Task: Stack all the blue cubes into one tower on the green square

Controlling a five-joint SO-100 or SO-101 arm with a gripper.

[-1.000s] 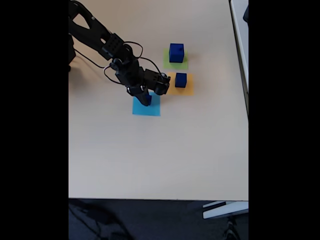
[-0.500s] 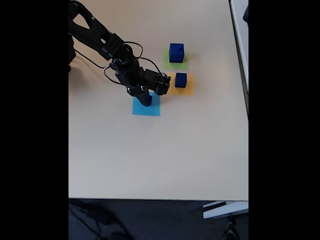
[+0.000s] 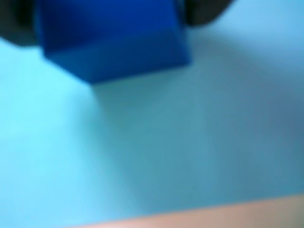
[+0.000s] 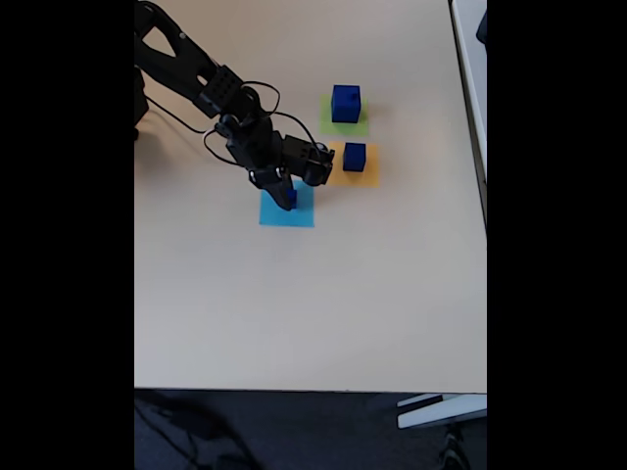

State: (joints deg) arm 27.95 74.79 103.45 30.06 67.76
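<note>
My gripper [image 4: 285, 199] is down over the light blue square [image 4: 290, 213], its two dark fingers [image 3: 14, 26] on either side of the smallest blue cube [image 3: 114, 42], opening to let it go. In the fixed view only a sliver of that cube [image 4: 292, 199] shows beside the fingers. In the blurred wrist view the cube's lower edge sits at or just above the light blue paper [image 3: 190, 142]; I cannot tell if it is lifted. The largest blue cube [image 4: 345, 103] stands on the green square [image 4: 359, 127]. A middle-sized blue cube [image 4: 354, 157] rests on the orange square [image 4: 368, 176].
The arm [image 4: 196, 83] reaches in from the upper left with loose cables around its wrist. The beige table [image 4: 313, 304] stretches wide and bare toward the front edge. Another table's edge [image 4: 468, 59] runs along the right side.
The gripper has opened slightly around the smallest cube, and about as much of the cube shows in the fixed view as before. The other two cubes have not moved.
</note>
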